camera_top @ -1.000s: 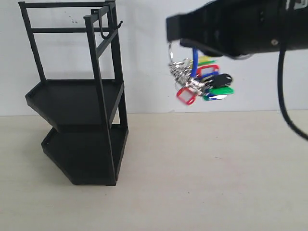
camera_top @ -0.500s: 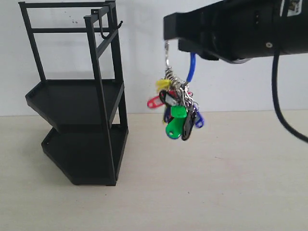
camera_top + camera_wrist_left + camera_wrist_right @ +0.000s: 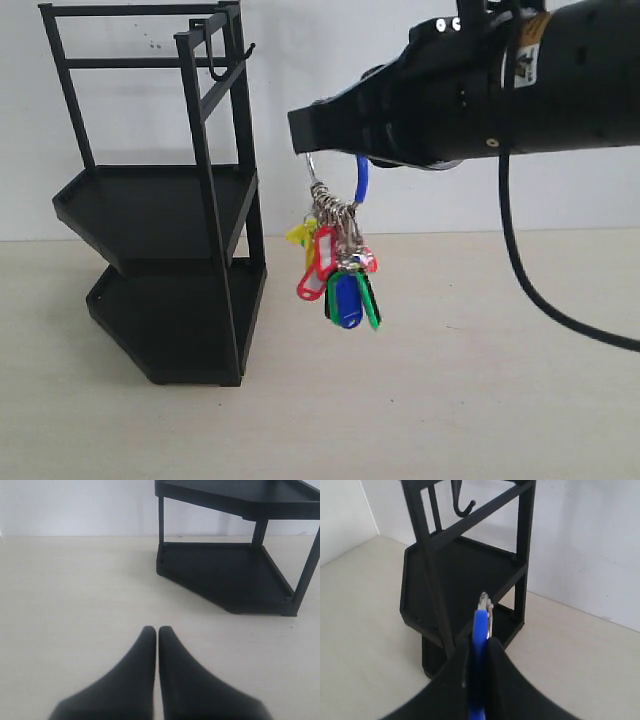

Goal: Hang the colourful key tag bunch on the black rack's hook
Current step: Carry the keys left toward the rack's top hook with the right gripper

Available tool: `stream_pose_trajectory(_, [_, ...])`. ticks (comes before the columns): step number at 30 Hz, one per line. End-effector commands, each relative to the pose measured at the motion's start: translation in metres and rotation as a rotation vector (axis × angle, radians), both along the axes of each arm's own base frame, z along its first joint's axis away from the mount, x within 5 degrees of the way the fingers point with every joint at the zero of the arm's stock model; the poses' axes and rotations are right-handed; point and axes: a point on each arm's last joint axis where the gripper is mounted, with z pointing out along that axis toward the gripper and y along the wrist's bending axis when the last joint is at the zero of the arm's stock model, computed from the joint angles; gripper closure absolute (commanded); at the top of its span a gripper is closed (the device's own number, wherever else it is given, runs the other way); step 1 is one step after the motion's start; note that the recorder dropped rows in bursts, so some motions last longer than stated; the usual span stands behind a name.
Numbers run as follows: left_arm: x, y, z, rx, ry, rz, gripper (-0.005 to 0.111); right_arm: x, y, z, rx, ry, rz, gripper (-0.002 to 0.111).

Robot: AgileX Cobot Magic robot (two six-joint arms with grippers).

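Observation:
The key tag bunch [image 3: 337,265] hangs in the air by its blue loop strap [image 3: 480,630] from my right gripper [image 3: 312,138], which is shut on the strap. It dangles just right of the black rack [image 3: 160,200], level with the rack's upper tray. The hook [image 3: 222,62] sits on the rack's top bars, higher and to the left of the gripper; the right wrist view shows the hook [image 3: 461,502] ahead of the fingers. My left gripper [image 3: 157,629] is shut with nothing in it, low over the table, facing the rack's lower tray [image 3: 230,577].
A white wall stands behind the rack. The pale table [image 3: 450,380] stretches to the right of the rack and toward the front.
My right arm has carried the key tag bunch left and a little lower, closer to the rack. The tags have swung from a sideways spread to hanging straight down.

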Motion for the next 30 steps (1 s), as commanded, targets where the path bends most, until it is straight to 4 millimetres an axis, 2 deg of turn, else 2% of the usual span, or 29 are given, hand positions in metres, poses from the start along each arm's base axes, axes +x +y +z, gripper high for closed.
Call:
stream_pose_trajectory(1, [0.0,0.0,0.002,-0.017,-0.019,0.007,0.102,0.009,0.002,0.009,0.111,-0.079,-0.007,0.108])
stream_pose_trajectory(11, [0.0,0.0,0.002,-0.017,-0.019,0.007,0.102,0.022,0.013,0.0,0.128,-0.099,0.01,0.109])
stream_pose_trajectory(16, [0.0,0.0,0.002,-0.017,-0.019,0.007,0.102,0.037,0.021,0.002,0.108,-0.072,-0.001,0.109])
stream_pose_trajectory(21, [0.0,0.0,0.002,-0.017,-0.019,0.007,0.102,0.057,0.029,0.005,-0.005,-0.032,-0.029,0.109])
stream_pose_trajectory(25, [0.0,0.0,0.002,-0.017,-0.019,0.007,0.102,0.073,0.029,0.008,-0.061,-0.003,-0.12,0.109])
stream_pose_trajectory(30, [0.0,0.0,0.002,-0.017,-0.019,0.007,0.102,0.079,0.039,0.017,-0.169,-0.04,-0.212,0.109])
